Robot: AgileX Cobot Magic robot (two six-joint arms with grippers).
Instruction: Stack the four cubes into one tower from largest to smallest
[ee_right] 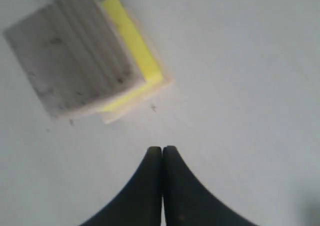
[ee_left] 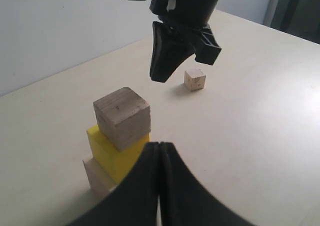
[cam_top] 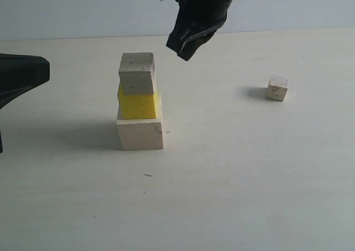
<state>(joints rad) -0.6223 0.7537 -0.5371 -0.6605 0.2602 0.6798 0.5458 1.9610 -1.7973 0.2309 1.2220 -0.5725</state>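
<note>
Three cubes stacked, large pale cube [cam_top: 140, 133], yellow cube [cam_top: 138, 105], medium cube [cam_top: 136, 73] slightly askew; small cube [cam_top: 277, 88] loose at their 3 o'clock; right gripper [cam_top: 186, 52] closed, empty, at 1 o'clock; left gripper [ee_left: 160, 151] closed, empty; risk: off-centre placement tips the askew top.

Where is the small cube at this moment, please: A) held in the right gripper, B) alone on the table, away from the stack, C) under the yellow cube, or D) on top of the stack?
B: the small cube sits by itself on the table, well to the right of the three-cube stack in the exterior view.
</note>
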